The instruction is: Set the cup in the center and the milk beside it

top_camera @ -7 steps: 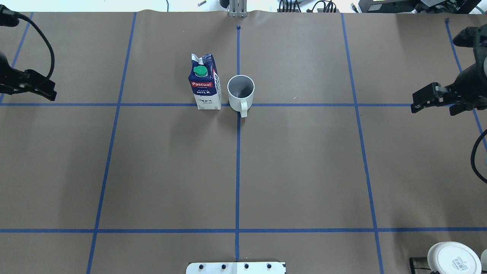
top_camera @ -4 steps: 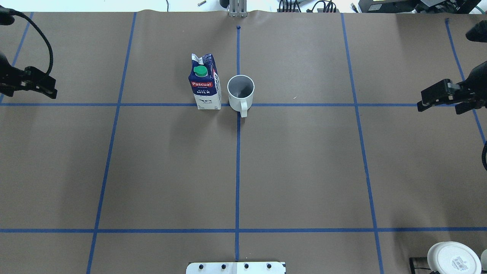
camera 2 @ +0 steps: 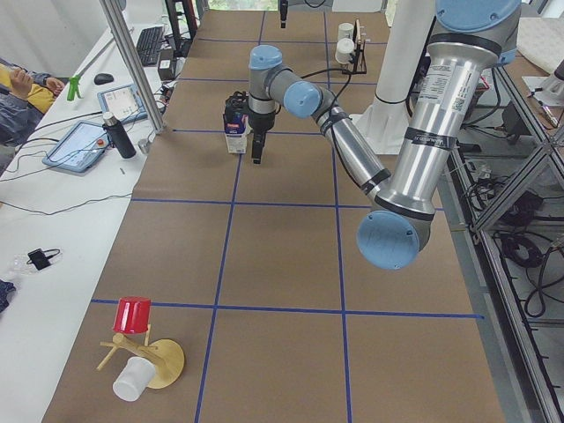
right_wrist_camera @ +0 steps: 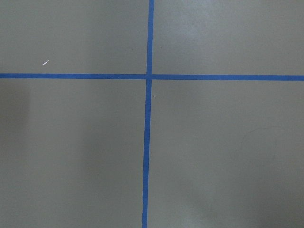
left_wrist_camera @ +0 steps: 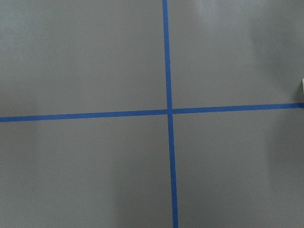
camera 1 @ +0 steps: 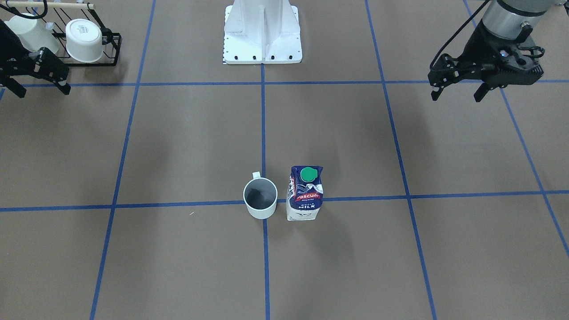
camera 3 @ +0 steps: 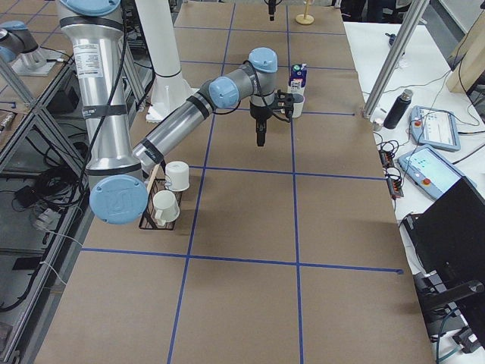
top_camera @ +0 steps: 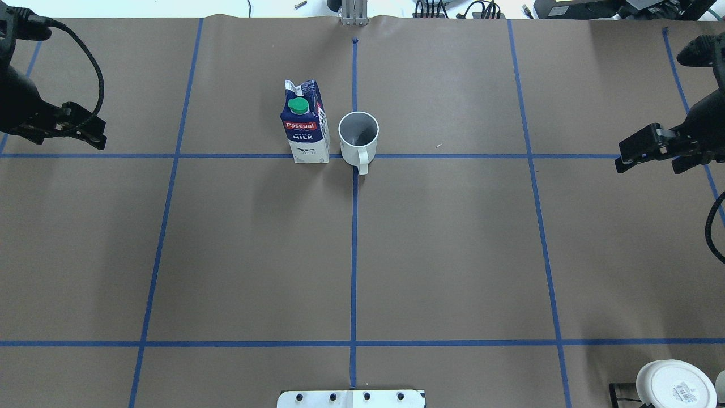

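Note:
The cup [top_camera: 358,136], a white mug with a grey inside, stands upright over the center tape crossing, handle towards the robot; its lettering does not show. It also shows in the front view [camera 1: 260,198]. The milk [top_camera: 306,129], a navy and white carton with a green cap, stands upright close beside the cup, on the robot's left [camera 1: 305,193]. My left gripper [top_camera: 85,133] hangs open and empty at the table's left edge [camera 1: 457,92]. My right gripper [top_camera: 651,161] hangs open and empty at the right edge [camera 1: 42,86]. Both wrist views show only bare tape crossings.
A black wire rack [camera 1: 111,42] holding two all-white mugs [camera 1: 84,34] stands near the robot's right. The robot's white base [camera 1: 262,31] is at the near middle edge. A red cup [camera 2: 134,315] on a wooden stand is at the left end.
The left gripper has shifted inwards over the table. The right gripper has barely moved. The cup and milk have not moved.

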Tool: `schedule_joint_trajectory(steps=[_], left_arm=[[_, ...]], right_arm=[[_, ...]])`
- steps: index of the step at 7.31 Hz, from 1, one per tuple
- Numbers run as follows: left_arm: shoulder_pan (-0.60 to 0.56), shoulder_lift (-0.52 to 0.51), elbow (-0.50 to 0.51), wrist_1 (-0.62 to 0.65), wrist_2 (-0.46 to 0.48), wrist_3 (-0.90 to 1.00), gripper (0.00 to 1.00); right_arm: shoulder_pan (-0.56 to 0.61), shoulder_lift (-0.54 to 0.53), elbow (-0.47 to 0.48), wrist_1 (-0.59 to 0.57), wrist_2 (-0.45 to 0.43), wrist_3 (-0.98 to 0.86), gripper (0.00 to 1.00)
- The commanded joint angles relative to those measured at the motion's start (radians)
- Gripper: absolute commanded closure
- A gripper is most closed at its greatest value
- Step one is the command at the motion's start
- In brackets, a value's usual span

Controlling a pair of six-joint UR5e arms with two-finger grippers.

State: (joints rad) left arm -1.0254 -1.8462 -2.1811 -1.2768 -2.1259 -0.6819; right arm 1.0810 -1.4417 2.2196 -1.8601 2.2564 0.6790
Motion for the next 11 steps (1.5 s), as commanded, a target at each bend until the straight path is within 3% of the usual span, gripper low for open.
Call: schedule_joint_trajectory(steps=[1,11], left_arm=[[0.004,0.002,-0.005,0.0,-0.002,0.004,0.02],[0.007,-0.002,0.003,-0.003,-0.005,-0.007,0.02]], right_arm=[[-0.003,0.055,0.008,-0.123,0.008,-0.009,0.0],[-0.018,0.053,-0.001,-0.123,0.008,-0.049,0.0]])
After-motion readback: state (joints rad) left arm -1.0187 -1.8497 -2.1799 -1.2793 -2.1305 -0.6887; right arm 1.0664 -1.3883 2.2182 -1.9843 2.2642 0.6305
